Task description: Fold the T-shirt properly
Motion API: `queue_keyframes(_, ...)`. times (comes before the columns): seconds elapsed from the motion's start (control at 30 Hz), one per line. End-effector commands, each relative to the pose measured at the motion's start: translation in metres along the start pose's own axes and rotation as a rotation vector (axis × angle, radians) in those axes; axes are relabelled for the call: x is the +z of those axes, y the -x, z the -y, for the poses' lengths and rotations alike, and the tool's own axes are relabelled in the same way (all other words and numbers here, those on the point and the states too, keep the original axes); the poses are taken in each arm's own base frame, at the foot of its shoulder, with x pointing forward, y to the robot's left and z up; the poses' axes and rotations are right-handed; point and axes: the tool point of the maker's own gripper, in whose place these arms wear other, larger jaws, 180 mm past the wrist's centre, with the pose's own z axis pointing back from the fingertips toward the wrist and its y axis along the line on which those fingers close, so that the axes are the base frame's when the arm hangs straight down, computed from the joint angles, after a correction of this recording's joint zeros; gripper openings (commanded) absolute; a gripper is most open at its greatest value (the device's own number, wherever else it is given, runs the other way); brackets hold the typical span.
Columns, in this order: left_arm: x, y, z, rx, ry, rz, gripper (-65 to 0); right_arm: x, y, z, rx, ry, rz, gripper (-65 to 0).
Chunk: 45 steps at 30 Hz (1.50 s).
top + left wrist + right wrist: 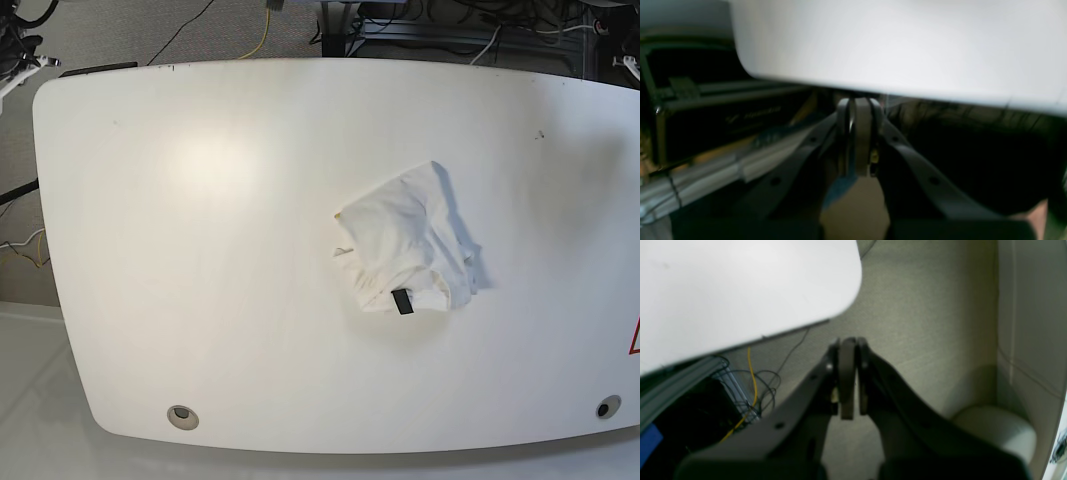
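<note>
White rounded-corner tabletop: wide bare surface left of centre, clear out to every edge. One crumpled white cloth T-shirt lies right of centre, small black tag at its near edge. Two round grommet holes, one by each near corner. Left gripper and right gripper hang beyond the table edge, jaws pressed together, empty. Cables on floor.

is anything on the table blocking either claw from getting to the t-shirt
Nothing visible does. The T-shirt lies crumpled and alone on the white table, with only bare tabletop around it. Both claws are shut and off the table's edge: the left claw and the right claw, neither holding anything.
</note>
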Motion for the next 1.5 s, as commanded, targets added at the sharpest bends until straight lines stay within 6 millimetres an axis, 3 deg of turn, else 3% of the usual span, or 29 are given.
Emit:
queue_keyframes(0.0,0.002,0.012,0.006,-0.063,-0.018,-0.015,-62.5,0.009,0.005,0.011,0.034,0.024,-0.002,-65.0)
queue_keyframes(0.2,0.002,0.040,0.041,-0.134,0.007,-0.041,-62.5,0.011,0.035,0.019,0.078,0.057,-0.075,-65.0)
queue_keyframes(0.37,0.003,0.065,0.096,-0.212,0.116,-0.070,-62.5,0.010,0.070,0.025,0.192,0.139,-0.173,-65.0)
queue_keyframes(0.47,0.003,0.074,0.119,-0.206,0.156,-0.076,-62.5,0.006,0.088,0.018,0.265,0.143,-0.207,-65.0)
queue_keyframes(0.73,-0.009,0.112,0.167,-0.167,0.274,-0.155,-62.5,-0.023,0.164,-0.002,0.356,0.138,-0.406,-65.0)
queue_keyframes(0.97,-0.019,0.139,0.202,-0.118,0.379,-0.178,-62.5,-0.052,0.217,-0.035,0.264,0.089,-0.430,-65.0)
queue_keyframes(1.23,-0.031,0.171,0.263,-0.008,0.485,-0.176,-62.5,-0.085,0.267,-0.083,0.112,-0.023,-0.433,-65.0)
queue_keyframes(1.33,-0.038,0.181,0.290,0.027,0.507,-0.174,-62.5,-0.098,0.286,-0.111,0.022,-0.096,-0.421,-65.0)
queue_keyframes(1.47,-0.054,0.191,0.297,-0.010,0.505,-0.186,-62.5,-0.111,0.298,-0.135,-0.050,-0.165,-0.411,-65.0)
